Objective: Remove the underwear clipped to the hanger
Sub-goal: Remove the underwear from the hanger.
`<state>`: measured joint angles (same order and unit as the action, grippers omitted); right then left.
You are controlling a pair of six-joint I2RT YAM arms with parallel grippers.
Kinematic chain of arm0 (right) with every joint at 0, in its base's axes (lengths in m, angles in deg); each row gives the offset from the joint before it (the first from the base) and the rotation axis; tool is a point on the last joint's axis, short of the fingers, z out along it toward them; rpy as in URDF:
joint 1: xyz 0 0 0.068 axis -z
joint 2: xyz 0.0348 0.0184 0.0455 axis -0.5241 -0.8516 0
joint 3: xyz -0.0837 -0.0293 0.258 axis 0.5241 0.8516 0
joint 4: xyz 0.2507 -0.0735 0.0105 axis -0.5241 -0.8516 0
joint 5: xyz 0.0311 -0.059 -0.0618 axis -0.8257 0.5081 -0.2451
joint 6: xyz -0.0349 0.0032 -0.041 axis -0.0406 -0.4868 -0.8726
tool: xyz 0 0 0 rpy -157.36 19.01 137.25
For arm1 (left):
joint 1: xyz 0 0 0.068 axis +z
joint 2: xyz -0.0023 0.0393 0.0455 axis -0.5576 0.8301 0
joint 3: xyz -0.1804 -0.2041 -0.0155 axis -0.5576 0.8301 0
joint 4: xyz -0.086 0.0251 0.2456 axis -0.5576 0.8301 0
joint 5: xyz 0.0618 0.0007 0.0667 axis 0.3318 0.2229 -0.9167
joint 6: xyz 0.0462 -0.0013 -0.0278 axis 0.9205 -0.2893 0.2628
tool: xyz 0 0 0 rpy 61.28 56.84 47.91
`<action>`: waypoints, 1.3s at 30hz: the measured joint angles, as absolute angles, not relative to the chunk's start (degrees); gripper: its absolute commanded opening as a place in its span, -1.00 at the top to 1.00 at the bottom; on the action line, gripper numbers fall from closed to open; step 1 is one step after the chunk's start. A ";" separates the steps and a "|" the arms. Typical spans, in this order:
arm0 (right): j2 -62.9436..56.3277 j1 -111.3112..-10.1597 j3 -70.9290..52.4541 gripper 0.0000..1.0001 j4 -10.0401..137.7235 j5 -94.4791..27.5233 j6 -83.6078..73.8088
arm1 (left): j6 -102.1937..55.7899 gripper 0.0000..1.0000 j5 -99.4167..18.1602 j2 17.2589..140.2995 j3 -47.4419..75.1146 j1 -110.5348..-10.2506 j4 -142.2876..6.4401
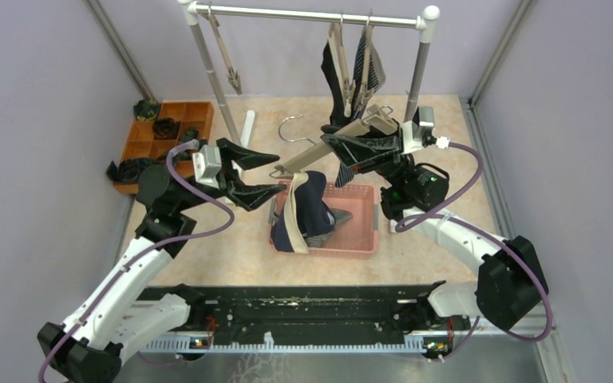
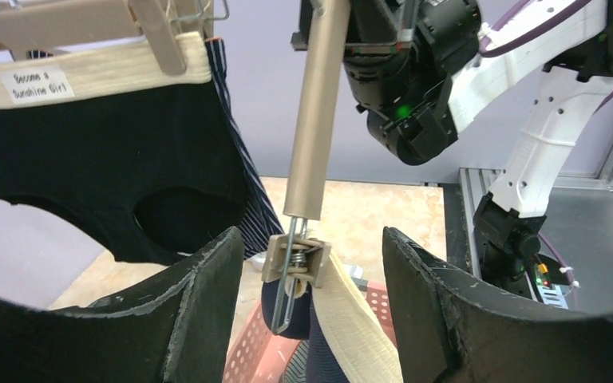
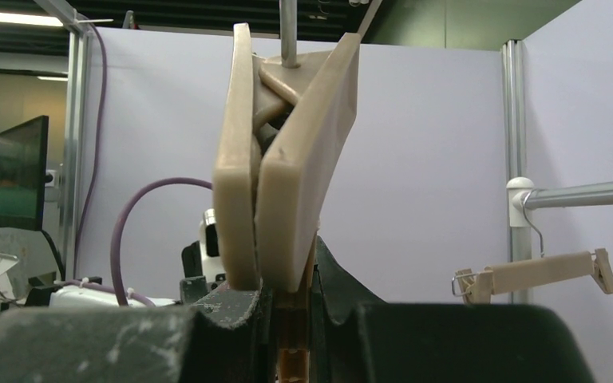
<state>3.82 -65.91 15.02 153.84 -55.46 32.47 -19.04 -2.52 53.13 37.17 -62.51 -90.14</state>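
My right gripper (image 1: 350, 149) is shut on a beige wooden hanger (image 1: 327, 148), held slanting above the pink basket (image 1: 365, 242). In the right wrist view the hanger (image 3: 287, 175) stands pinched between my right gripper's (image 3: 291, 319) jaws. Navy underwear (image 1: 313, 209) with a cream waistband hangs from the hanger's lower clip (image 2: 295, 259) down into the basket. My left gripper (image 2: 311, 279) is open, its jaws standing either side of that clip without touching it; the waistband (image 2: 355, 323) runs down from the clip. Black underwear (image 2: 88, 167) and navy striped underwear (image 2: 243, 187) hang clipped on other hangers.
A metal rail (image 1: 311, 13) on two posts crosses the back, with two loaded hangers (image 1: 353, 68) on the right and an empty hanger (image 1: 227, 62) on the left. An orange compartment tray (image 1: 164, 132) with dark rolled cloth sits back left. The wire hook (image 1: 291, 128) of the hanger in my right gripper is above the table.
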 measured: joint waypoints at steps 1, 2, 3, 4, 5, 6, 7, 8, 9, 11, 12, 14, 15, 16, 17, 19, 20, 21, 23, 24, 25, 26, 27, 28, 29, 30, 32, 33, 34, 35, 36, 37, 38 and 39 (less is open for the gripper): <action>3.82 -65.91 15.02 1.00 153.82 -55.49 32.49 | -18.82 -0.40 -2.63 53.50 37.19 -62.51 -89.81; 3.82 -65.91 15.02 1.00 153.84 -55.51 32.51 | -18.58 -0.39 -2.98 53.96 37.19 -62.51 -89.46; 3.82 -65.91 15.02 1.00 153.84 -55.55 32.54 | -18.23 -0.39 -3.33 54.35 37.19 -62.51 -89.13; 3.82 -65.91 15.02 1.00 153.82 -55.62 32.56 | -17.91 -0.39 -3.74 54.77 37.19 -62.51 -88.69; 3.82 -65.91 15.02 1.00 153.82 -55.68 32.62 | -17.53 -0.39 -4.18 55.25 37.19 -62.51 -88.21; 3.82 -65.91 15.02 1.00 153.84 -55.73 32.75 | -17.34 -0.36 -4.47 55.56 37.19 -62.51 -87.93; 3.82 -65.91 15.02 1.00 153.82 -55.73 32.88 | -17.18 -0.30 -4.68 55.78 37.19 -62.51 -87.71; 3.82 -65.91 15.02 1.00 153.82 -55.73 32.93 | -17.08 -0.23 -4.86 55.97 37.21 -62.51 -87.60; 3.82 -65.91 15.02 1.00 153.84 -55.75 32.95 | -16.97 -0.14 -5.01 56.08 37.21 -62.51 -87.60; 3.82 -65.91 15.02 1.00 153.84 -55.75 32.97 | -16.84 -0.02 -5.19 56.10 37.21 -62.51 -87.64; 3.82 -65.91 15.02 1.00 153.84 -55.73 32.91 | -16.75 -0.01 -5.21 56.08 37.21 -62.51 -87.69; 3.82 -65.91 15.02 1.00 153.84 -55.73 32.91 | -16.70 0.02 -5.25 56.08 37.28 -62.51 -87.93; 3.82 -65.91 15.02 1.00 153.84 -55.73 32.91 | -16.73 0.02 -5.30 56.08 37.43 -62.51 -88.21; 3.82 -65.91 15.02 1.00 153.84 -55.73 32.88 | -16.77 0.02 -5.34 56.08 37.56 -62.51 -88.47; 3.82 -65.91 15.02 1.00 153.84 -55.73 32.88 | -16.86 0.03 -5.34 56.08 37.73 -62.51 -88.80; 3.80 -65.91 15.02 1.00 153.84 -55.73 32.88 | -17.21 0.15 -5.30 56.17 38.06 -62.51 -89.59; 3.78 -65.91 15.02 1.00 153.84 -55.73 32.86 | -17.51 0.25 -5.21 56.34 38.15 -62.51 -90.11; 3.78 -65.91 15.02 1.00 153.84 -55.70 32.84 | -17.86 0.45 -5.03 56.63 38.15 -62.51 -90.62; 3.78 -65.76 15.02 1.00 153.86 -55.53 32.64 | -18.67 0.93 -4.29 57.33 38.17 -62.51 -91.67; 3.78 -65.56 15.02 1.00 153.86 -55.40 32.56 | -19.30 1.00 -3.83 57.72 38.19 -62.51 -92.39; 3.78 -65.45 15.00 1.00 153.89 -55.22 32.45 | -19.65 1.00 -3.20 58.07 38.24 -62.51 -92.93; 3.78 -65.32 15.00 1.00 153.89 -55.14 32.45 | -20.24 1.00 -2.76 58.40 38.28 -62.51 -93.61; 3.78 -65.28 15.00 1.00 153.91 -55.07 32.45 | -20.83 1.00 -2.19 58.77 38.30 -62.51 -94.31; 3.78 -65.28 14.98 1.00 153.91 -54.96 32.45 | -21.21 1.00 -1.95 58.92 38.30 -62.51 -94.62; 3.78 -65.28 14.98 1.00 153.93 -54.87 32.47 | -21.71 1.00 -1.69 59.05 38.30 -62.51 -94.86; 3.78 -65.28 14.98 1.00 153.93 -54.79 32.47 | -22.12 1.00 -1.56 59.10 38.30 -62.51 -95.08; 3.80 -65.28 14.98 1.00 153.93 -54.59 32.49 | -22.52 1.00 -1.38 59.08 38.30 -62.51 -95.34; 3.80 -65.28 14.98 1.00 153.93 -54.55 32.49 | -22.58 1.00 -1.36 59.05 38.30 -62.51 -95.40; 3.80 -65.28 14.98 1.00 153.93 -54.50 32.49 | -22.63 1.00 -1.36 59.03 38.30 -62.51 -95.38; 3.80 -65.28 14.98 1.00 153.93 -54.44 32.49 | -22.69 1.00 -1.38 58.99 38.30 -62.51 -95.38; 3.80 -65.28 14.98 1.00 153.93 -54.39 32.49 | -22.76 1.00 -1.36 58.94 38.30 -62.51 -95.38; 3.80 -65.28 14.96 1.00 153.93 -54.37 32.49 | -22.76 1.00 -1.36 58.86 38.30 -62.51 -95.38; 3.80 -65.28 14.93 1.00 153.93 -54.37 32.49 | -22.76 0.85 -1.34 58.79 38.30 -62.51 -95.38; 3.80 -65.28 14.91 1.00 153.93 -54.37 32.51 | -22.76 0.51 -1.32 58.75 38.30 -62.51 -95.36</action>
<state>3.80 -65.28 14.91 153.93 -54.37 32.51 -22.76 -1.32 58.75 38.30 -62.51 -95.36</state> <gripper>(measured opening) 0.135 0.062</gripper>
